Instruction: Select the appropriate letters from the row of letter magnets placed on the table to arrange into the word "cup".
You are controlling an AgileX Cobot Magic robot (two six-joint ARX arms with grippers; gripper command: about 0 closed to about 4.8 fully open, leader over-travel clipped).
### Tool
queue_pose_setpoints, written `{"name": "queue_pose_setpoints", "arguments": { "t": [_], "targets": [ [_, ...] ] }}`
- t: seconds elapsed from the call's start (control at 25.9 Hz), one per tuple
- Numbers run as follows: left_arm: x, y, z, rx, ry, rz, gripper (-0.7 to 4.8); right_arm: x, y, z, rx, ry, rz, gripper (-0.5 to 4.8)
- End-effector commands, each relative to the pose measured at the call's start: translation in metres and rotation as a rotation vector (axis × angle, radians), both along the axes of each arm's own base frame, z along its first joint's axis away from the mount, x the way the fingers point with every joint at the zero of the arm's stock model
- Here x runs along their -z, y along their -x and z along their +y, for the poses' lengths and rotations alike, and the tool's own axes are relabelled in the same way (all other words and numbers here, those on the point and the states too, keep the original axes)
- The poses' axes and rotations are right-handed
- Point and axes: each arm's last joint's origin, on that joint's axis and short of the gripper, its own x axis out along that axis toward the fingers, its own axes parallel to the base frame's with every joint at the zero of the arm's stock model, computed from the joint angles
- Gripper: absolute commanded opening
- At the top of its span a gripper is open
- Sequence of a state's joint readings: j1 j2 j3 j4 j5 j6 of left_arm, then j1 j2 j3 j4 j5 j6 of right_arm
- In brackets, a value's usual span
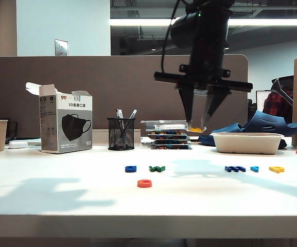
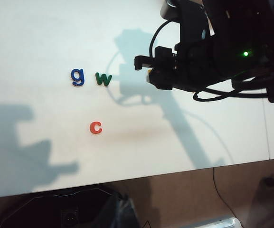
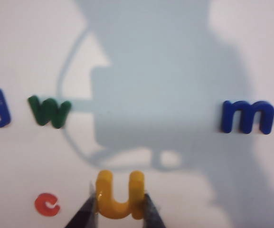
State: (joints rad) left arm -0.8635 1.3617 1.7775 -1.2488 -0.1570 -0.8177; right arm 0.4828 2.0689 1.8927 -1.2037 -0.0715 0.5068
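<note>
right gripper (image 1: 198,127): up off the table (image 1: 60,195), over the gap in the letter row; jaws nearly closed, pinching the yellow "u" (image 3: 119,195) across its two outer sides
left gripper: jaws shut, empty
"c" (image 2: 96,127): red-orange, flat on the table in front of the row, near the green "w" (image 2: 103,79)
"p" (image 1: 276,169): likely the yellow letter at the right end of the row; shape unreadable from here
rest of row: blue "g" (image 2: 77,76), "w", dark blue "m" (image 3: 248,116), cyan letter (image 1: 254,169)
handling: judged light, stiff, slick plastic; thin and flat, so grip by the outer edges, fingertips low; may twist in a pinch this small
next: "u" wants setting down just right of "c"
pen cup (image 1: 121,134): black mesh, holds a few pens
tray (image 1: 247,142): beige, shallow; contents hidden
mask box (image 1: 66,125): flap open, inside not visible
</note>
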Motion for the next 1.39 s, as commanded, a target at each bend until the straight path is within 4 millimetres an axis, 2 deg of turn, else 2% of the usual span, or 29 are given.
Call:
{"name": "queue_pose_setpoints", "arguments": {
  "t": [0.04, 0.23, 0.5, 0.69, 0.93, 1.39],
  "targets": [
    [-0.002, 0.001, 0.000, -0.001, 0.013, -0.009, -0.05, -0.007, 0.008, 0.004, -0.019, 0.002, -0.011, 1.03],
    [-0.002, 0.001, 0.000, -0.001, 0.014, -0.010, -0.05, -0.007, 0.031, 0.004, -0.029, 0.006, -0.008, 1.04],
    [-0.002, 0.001, 0.000, -0.001, 0.013, -0.010, -0.05, 0.004, 0.061, -0.002, -0.031, -0.009, -0.019, 1.03],
    [-0.002, 0.001, 0.000, -0.001, 0.013, -0.010, -0.05, 0.018, 0.075, 0.020, -0.058, -0.015, -0.031, 1.04],
    [-0.002, 0.001, 0.000, -0.001, 0.013, -0.009, -0.05, 0.030, 0.080, 0.029, -0.057, 0.002, -0.039, 1.04],
    [-0.002, 0.001, 0.000, -0.001, 0.013, -0.009, -0.05, 0.064, 0.069, 0.037, -0.054, 0.048, 0.015, 1.03]
  ]
}}
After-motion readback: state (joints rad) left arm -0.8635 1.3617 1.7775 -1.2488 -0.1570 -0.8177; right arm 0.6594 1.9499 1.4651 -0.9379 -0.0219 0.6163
